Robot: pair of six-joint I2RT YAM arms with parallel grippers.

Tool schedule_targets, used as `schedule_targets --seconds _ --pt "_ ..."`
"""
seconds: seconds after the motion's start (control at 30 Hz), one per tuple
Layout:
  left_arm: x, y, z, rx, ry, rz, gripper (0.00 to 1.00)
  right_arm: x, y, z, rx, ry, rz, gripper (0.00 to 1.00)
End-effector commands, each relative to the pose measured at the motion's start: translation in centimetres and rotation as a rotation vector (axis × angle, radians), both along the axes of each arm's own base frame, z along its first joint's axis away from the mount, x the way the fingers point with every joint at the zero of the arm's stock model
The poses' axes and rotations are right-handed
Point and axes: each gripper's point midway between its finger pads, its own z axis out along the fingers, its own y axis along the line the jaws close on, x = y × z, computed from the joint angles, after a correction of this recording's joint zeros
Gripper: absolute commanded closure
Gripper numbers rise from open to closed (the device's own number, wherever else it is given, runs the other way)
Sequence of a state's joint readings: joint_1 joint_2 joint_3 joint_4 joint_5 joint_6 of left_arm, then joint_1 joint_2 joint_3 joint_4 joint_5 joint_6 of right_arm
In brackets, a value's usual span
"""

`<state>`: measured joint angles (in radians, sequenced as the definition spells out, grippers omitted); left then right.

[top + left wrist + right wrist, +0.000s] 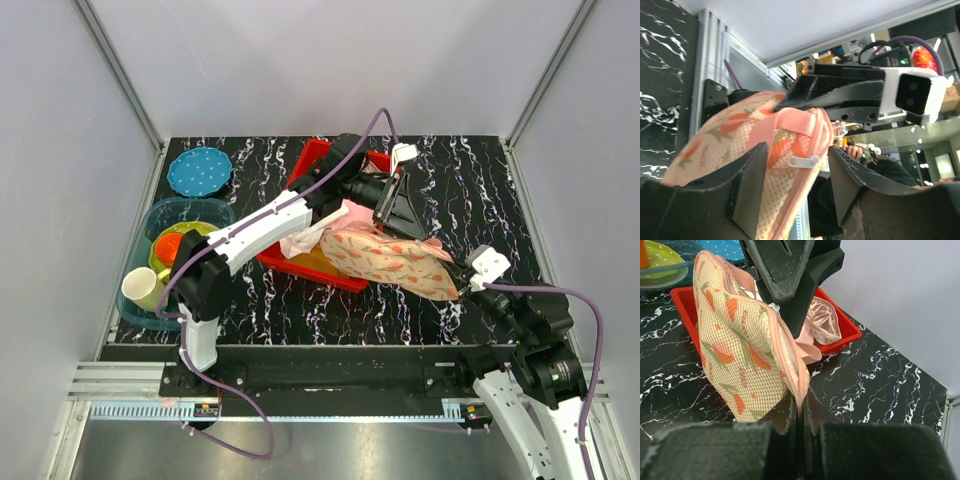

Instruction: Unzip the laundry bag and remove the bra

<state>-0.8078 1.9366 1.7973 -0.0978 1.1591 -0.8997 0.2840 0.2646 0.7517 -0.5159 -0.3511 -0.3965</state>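
**Flower-print pouch pinched on the right, zipper pull between spread fingers on the left**

The laundry bag (395, 262), a flat oval mesh pouch in peach-cream with red-orange flowers and pink edge trim, is held up on its edge between the two arms. From above, one end of it overlaps the near right corner of the red plastic bin (850, 332). The rest reaches out over the black white-veined marble bench (480, 190) towards the right arm.

The right end effector (800, 405) has its fingers pressed together on the pink trim at the end of the bag away from the bin, pinching the fabric.

The left end effector (797, 152) comes in from the bin side with its fingers spread apart. The zippered edge of the bag runs up between them, and the small white zipper pull (804, 161) sits in the gap. The pull is nearer the right-hand finger in the left wrist view, and no contact with either finger can be made out.

A glossy pink cloth (822, 320) lies inside the red bin behind the bag. At the left of the bench stands a translucent teal tub (140, 230) holding cups and bowls. A blue dotted plate (199, 171) lies just beyond it.
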Motion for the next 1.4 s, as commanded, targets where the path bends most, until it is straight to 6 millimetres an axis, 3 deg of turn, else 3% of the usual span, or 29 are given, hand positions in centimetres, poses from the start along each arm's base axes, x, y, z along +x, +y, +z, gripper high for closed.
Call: schedule_targets --seconds 0.0,0.27,0.5,0.6,0.63,0.67,0.7,0.77,0.97,1.2,1.37 --pt "-3.0 1.7 6.8 -0.195 -0.055 -0.09 0.47 0.5 -0.2 2.2 0.016 -0.084 -0.019 1.0" --pt "-3.4 1.9 8.1 -0.237 -0.041 -0.111 0.54 0.5 -0.2 2.1 0.018 -0.079 -0.016 1.0" --pt "-3.0 1.4 6.8 -0.212 -0.018 -0.102 0.66 0.5 -0.2 2.1 0.018 -0.079 -0.02 1.0" --pt "-2.4 0.9 5.7 -0.166 -0.017 -0.071 0.53 0.5 -0.3 2.0 0.018 -0.075 -0.022 1.0" --pt "-2.1 0.8 3.3 -0.069 -0.009 -0.047 0.48 0.5 -0.2 2.0 0.018 -0.074 -0.022 1.0" --pt "-0.9 0.2 3.5 -0.038 -0.056 0.023 0.46 0.5 -0.2 1.9 0.018 -0.073 -0.02 1.0" --pt "-0.4 0.0 2.4 -0.013 -0.117 0.044 0.46 0.5 -0.2 1.9 0.017 -0.071 -0.02 1.0" --pt "-0.4 0.1 1.1 0.055 -0.065 0.049 0.46 0.6 -0.3 1.9 0.017 -0.071 -0.023 1.0" --pt "-1.9 0.4 0.0 0.065 -0.03 0.015 0.47 0.7 -0.4 1.4 0.011 -0.065 -0.032 1.0" --pt "-2.9 0.8 3.2 -0.076 0.004 -0.027 0.57 1.0 -0.4 0.7 0.004 -0.048 -0.038 1.0" --pt "-3.1 0.7 4.0 -0.09 0.011 -0.04 0.67 1.0 -0.8 0.5 -0.005 -0.049 -0.057 1.0"
